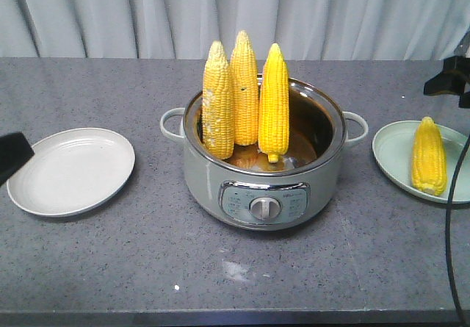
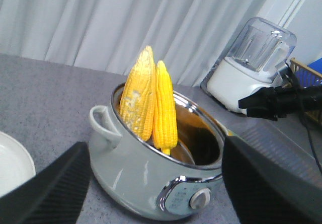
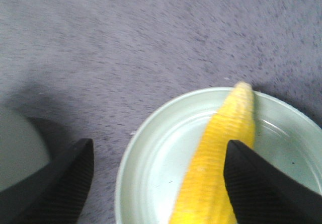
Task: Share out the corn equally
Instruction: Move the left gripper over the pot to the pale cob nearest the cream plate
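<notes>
Fingers (image 3: 261, 183) of your right gripper (image 3: 160, 143) are spread wide and clamp nothing. They hang above the pale green plate (image 3: 151, 173). One cob (image 3: 221, 148) lies flat on that plate below them, its tip toward the rim and its lower part hidden behind the right-hand finger in the wrist view.

Your left gripper (image 2: 153, 143) is just as wide apart, its two dark fingers (image 2: 55, 189) holding only air. In the front view it sits at the left edge, near the rim of the white plate (image 1: 71, 171), and its wrist camera looks toward the pot (image 1: 264, 187).

That grey-green pot, with a dial on its front, stands on the speckled grey table (image 1: 110, 268) between the two plates, its right handle almost reaching the green one. Three cobs stand upright in it, tips up and side by side toward its left half: the pale cob (image 1: 218, 103), the middle cob (image 1: 244, 92) behind it, and the deep yellow cob (image 1: 274, 103) on the right.

Behind the table hangs a grey curtain (image 1: 110, 11), and your left wrist view shows a white blender (image 2: 251, 63) beyond the pot.
</notes>
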### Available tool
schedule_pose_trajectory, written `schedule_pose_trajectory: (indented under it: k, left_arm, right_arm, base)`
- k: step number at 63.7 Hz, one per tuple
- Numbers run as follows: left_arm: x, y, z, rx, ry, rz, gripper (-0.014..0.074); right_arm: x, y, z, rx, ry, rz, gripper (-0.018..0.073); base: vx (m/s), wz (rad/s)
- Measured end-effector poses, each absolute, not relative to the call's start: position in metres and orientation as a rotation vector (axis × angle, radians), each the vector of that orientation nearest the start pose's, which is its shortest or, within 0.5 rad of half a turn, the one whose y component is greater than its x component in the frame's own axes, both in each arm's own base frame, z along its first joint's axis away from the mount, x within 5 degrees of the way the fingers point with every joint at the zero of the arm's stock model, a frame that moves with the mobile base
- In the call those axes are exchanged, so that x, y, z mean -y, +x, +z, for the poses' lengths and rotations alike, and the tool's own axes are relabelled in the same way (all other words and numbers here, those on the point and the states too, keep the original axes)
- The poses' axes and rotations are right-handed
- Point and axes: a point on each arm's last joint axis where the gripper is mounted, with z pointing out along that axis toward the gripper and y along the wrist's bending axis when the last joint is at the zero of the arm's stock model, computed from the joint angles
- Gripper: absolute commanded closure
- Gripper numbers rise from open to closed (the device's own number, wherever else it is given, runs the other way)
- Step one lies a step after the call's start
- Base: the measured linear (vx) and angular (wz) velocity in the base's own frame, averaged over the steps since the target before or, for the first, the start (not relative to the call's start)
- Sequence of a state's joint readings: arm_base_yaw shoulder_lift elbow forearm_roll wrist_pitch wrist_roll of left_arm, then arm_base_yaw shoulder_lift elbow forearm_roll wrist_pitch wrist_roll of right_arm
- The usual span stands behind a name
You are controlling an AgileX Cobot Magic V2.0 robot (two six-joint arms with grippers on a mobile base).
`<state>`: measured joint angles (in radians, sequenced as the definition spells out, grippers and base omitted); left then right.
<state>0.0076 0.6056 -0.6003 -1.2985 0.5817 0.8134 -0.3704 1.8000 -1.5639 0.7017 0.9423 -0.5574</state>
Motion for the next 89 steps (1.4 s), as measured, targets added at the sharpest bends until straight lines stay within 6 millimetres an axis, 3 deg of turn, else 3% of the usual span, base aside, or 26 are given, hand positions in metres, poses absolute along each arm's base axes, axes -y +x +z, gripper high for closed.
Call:
schedule_pose_trajectory:
  k: [11, 21, 28, 37, 46, 54, 70, 89]
  left_arm:
    - [0.051, 0.146, 0.395, -1.684, 0.154, -0.779, 0.0063]
    - [0.058, 0.198, 0.431, -1.697, 0.291, -0.810, 0.0063]
    - [0.062, 0.245, 0.449, -1.700, 0.371, -0.826, 0.0063]
    - [0.072, 0.306, 0.463, -1.701, 0.436, -0.890, 0.0063]
    - [0.087, 0.359, 0.454, -1.739, 0.415, -0.985, 0.0062]
    - [0.103, 0.385, 0.439, -1.764, 0.461, -0.989, 0.0062]
    - [0.136, 0.407, 0.405, -1.836, 0.532, -0.986, 0.0025]
    - [0.152, 0.415, 0.389, -1.829, 0.604, -0.930, 0.0025]
  right_arm:
    - [0.082, 0.349, 0.373, -2.291, 0.010, 0.441, 0.0032]
    - [0.066, 0.311, 0.419, -2.195, -0.063, 0.392, 0.0032]
    - [0.059, 0.294, 0.438, -2.149, -0.088, 0.368, 0.0032]
    - [0.056, 0.287, 0.443, -2.139, -0.092, 0.367, 0.0032]
    - [0.056, 0.287, 0.443, -2.143, -0.079, 0.377, 0.0032]
    - [0.056, 0.287, 0.443, -2.144, -0.079, 0.378, 0.0032]
    - [0.056, 0.287, 0.443, -2.144, -0.079, 0.378, 0.0032]
    - [0.056, 0.287, 0.443, -2.144, -0.079, 0.377, 0.0032]
  base:
    - [0.00, 0.00]
    - [0.00, 0.00]
    - [0.00, 0.00]
    - [0.00, 0.00]
    - [0.00, 0.00]
    - [0.00, 0.00]
    - [0.00, 0.00]
    - [0.00, 0.00]
